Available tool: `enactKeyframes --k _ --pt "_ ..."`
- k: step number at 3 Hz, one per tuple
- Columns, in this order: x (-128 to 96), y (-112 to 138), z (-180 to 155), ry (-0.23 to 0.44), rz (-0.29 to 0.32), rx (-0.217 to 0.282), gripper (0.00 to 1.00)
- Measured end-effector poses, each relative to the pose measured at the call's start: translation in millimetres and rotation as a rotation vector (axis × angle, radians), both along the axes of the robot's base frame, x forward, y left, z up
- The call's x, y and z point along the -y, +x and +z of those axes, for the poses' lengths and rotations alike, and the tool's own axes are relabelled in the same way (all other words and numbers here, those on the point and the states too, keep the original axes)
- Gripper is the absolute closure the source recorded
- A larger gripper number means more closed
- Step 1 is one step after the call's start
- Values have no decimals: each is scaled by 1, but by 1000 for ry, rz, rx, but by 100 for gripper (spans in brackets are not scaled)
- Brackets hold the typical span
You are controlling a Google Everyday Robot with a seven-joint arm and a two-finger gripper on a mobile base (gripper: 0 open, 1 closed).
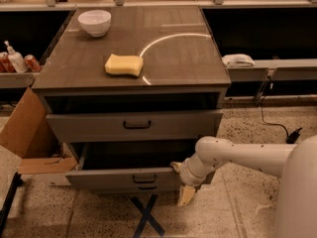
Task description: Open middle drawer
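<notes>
The middle drawer [111, 179] is a grey-brown front with a small black bar handle [144, 179]. It stands pulled out from the cabinet, with its dark inside showing above the front. My gripper [181, 181] is at the right end of that drawer front, low beside the cabinet's right side. Its two yellowish fingertips stand apart, one above the front's top edge [175, 166] and one below it [186, 195]. It holds nothing. My white arm [237, 155] reaches in from the right.
The taller top drawer [133, 125] sits above and the slim bottom drawer [147, 188] just below. On the cabinet top lie a yellow sponge [124, 65] and a white bowl [94, 22]. A cardboard box [29, 133] stands at the left, and a black X [146, 217] marks the floor.
</notes>
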State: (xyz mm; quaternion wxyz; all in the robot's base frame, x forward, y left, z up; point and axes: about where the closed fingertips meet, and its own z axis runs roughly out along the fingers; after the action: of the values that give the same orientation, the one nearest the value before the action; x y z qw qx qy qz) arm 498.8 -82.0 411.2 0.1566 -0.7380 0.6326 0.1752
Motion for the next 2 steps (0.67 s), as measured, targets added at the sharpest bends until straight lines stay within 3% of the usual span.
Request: enactKeyframes --k 2 --pt "4 -14 4 -4 -9 -25 66"
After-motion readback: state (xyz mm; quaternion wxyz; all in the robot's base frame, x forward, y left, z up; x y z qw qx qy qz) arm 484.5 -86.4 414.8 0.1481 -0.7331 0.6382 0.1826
